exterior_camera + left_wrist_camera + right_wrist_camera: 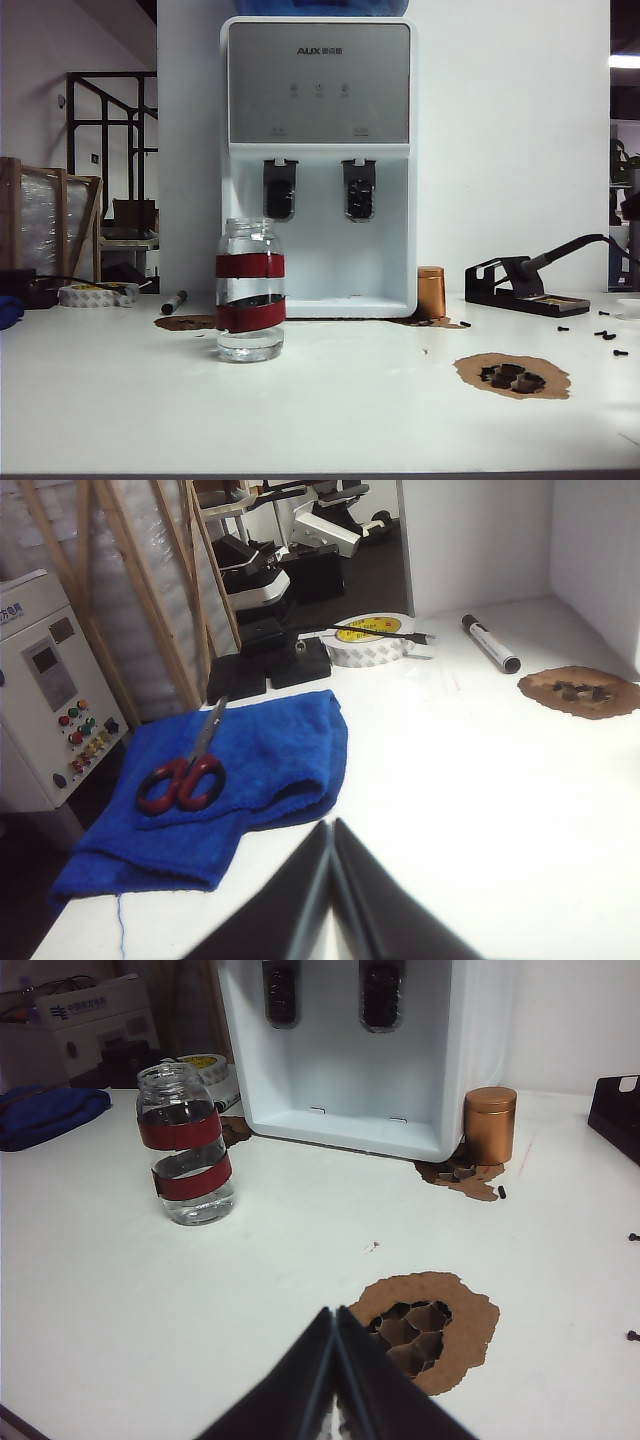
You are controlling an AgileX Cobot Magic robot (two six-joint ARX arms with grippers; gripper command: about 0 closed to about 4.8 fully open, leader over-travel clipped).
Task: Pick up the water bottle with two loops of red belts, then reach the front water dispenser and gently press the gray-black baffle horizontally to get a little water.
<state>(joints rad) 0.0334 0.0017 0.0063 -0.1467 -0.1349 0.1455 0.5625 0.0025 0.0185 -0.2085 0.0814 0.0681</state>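
The water bottle (pixel 250 291), a clear glass jar with two red bands, stands upright on the white table in front of the water dispenser (pixel 318 165); it also shows in the right wrist view (pixel 186 1144). The gray-black baffle (pixel 359 190) hangs under the right spout, beside a matching left paddle (pixel 280 189). My right gripper (pixel 334 1312) is shut and empty, low over the table well short of the bottle. My left gripper (pixel 331 824) is shut and empty near the table's left edge, by a blue towel (pixel 240 770). Neither gripper shows in the exterior view.
A copper cylinder (pixel 431 292) stands at the dispenser's right corner. Torn holes in the tabletop (pixel 512 375) (pixel 424 1328) lie right of the bottle. Red scissors (pixel 183 778), a tape roll (pixel 370 638) and a marker (pixel 490 644) sit at the left; a black stand (pixel 525 285) at the right.
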